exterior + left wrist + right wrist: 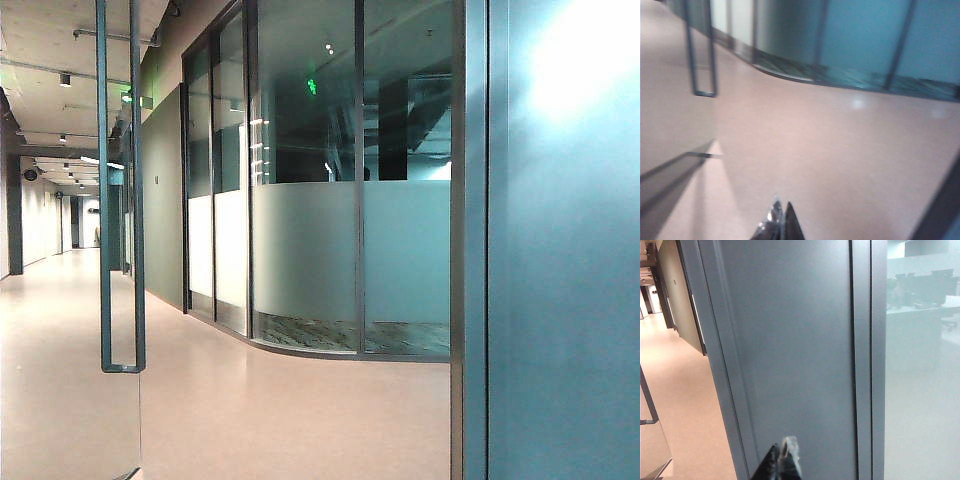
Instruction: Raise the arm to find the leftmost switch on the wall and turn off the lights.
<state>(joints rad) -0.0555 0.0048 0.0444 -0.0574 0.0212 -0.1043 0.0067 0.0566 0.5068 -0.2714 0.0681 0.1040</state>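
No switch shows in any view; the leftmost switch is out of view. My left gripper [782, 209] is shut with nothing in it and points down over the pale pink corridor floor [830, 150]. The right gripper [782, 447] is also shut and empty, its tips held in front of a plain grey wall panel [790, 340]. Neither gripper appears in the exterior view, which shows the corridor and the grey-blue wall [570, 280] on the right.
A glass door with a long dark handle [120, 200] stands at the left. A curved frosted glass partition [330, 260] runs behind it. A frosted glass pane [922, 380] lies beside the grey panel. The corridor stretches away at the far left [50, 290].
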